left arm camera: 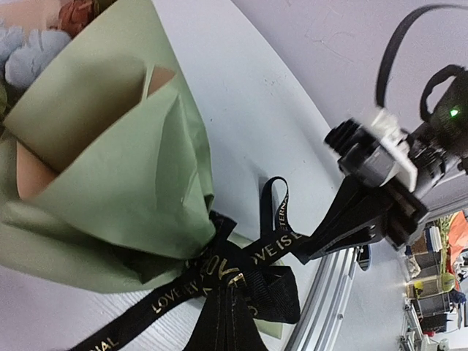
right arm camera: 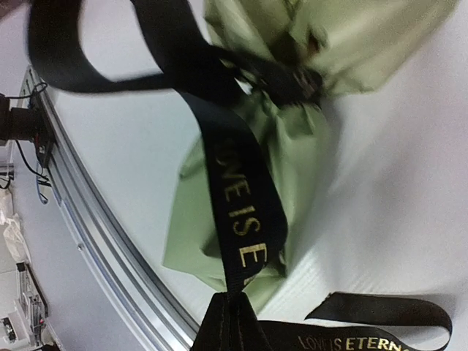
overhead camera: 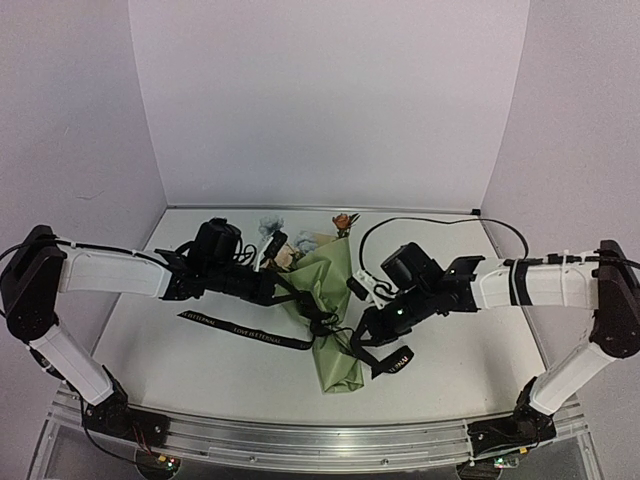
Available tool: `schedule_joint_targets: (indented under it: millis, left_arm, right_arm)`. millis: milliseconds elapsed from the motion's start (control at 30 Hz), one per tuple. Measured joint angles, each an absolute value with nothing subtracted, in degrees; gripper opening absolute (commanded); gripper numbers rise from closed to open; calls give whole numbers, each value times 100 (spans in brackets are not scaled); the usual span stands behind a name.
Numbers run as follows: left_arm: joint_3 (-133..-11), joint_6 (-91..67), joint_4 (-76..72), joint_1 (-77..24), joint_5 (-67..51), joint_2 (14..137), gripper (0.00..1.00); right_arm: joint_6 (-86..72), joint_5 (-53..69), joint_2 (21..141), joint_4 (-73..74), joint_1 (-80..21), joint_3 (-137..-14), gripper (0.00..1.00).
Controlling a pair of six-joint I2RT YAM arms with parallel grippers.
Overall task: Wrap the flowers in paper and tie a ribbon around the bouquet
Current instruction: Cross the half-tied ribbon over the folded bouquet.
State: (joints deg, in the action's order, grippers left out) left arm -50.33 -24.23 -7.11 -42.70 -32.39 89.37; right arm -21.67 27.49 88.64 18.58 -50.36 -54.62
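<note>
The bouquet lies in mid-table, its green paper (overhead camera: 335,285) rolled into a cone with the narrow end toward me. The flowers (overhead camera: 283,245) poke out of the far, wide end. The black ribbon (overhead camera: 245,331) with gold lettering crosses the cone's neck, and one tail trails left over the table. My left gripper (left arm camera: 226,289) is shut on the ribbon (left arm camera: 274,248) right at the neck, below the paper (left arm camera: 124,168). My right gripper (right arm camera: 230,298) is shut on the ribbon (right arm camera: 245,205), which runs slack to the crossing on the paper (right arm camera: 307,161). The two grippers are close together.
An aluminium rail (overhead camera: 300,440) runs along the near table edge. A loose ribbon end (overhead camera: 395,362) lies just right of the cone's tip. A black cable (overhead camera: 440,222) loops over the table behind the right arm. White walls close off the back and sides.
</note>
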Motion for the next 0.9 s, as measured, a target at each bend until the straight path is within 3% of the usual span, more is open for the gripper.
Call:
schedule_joint_targets:
  millis: [567,900]
  left_arm:
    - [-4086,-2853,-1106,-4515,-3297,8240,0]
    - [-3727,-2809,-896,-5411,-2429,7779,10]
  right_arm:
    - [-3713,2052,9966,2169,-5292,-6402,0]
    - [-3965,1743,10001,2173,-5293,-6415,0]
